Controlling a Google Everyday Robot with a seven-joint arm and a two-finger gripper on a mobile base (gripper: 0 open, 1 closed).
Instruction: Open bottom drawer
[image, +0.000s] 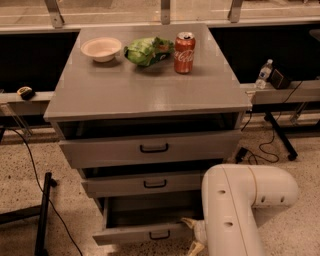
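Grey three-drawer cabinet (150, 95) with a white robot arm (240, 200) low at its right front.

The bottom drawer (125, 235), lowest of the three, is seen drawn out towards the camera beyond the two fronts above. Its front panel is the slimmest, a small black bar handle (159, 234) is set at its middle, and a plain grey tray is exposed behind. The gripper (192, 235) is placed at the right end of that front panel, its two tan fingers (188, 222) spread apart with the panel between them. Bare speckled floor (70, 195) is left open in front and to the left, bounded by a black stand (42, 215). On the cabinet top, a bowl (101, 48), a green bag (148, 51) and a red can (184, 46) are set near the back edge.
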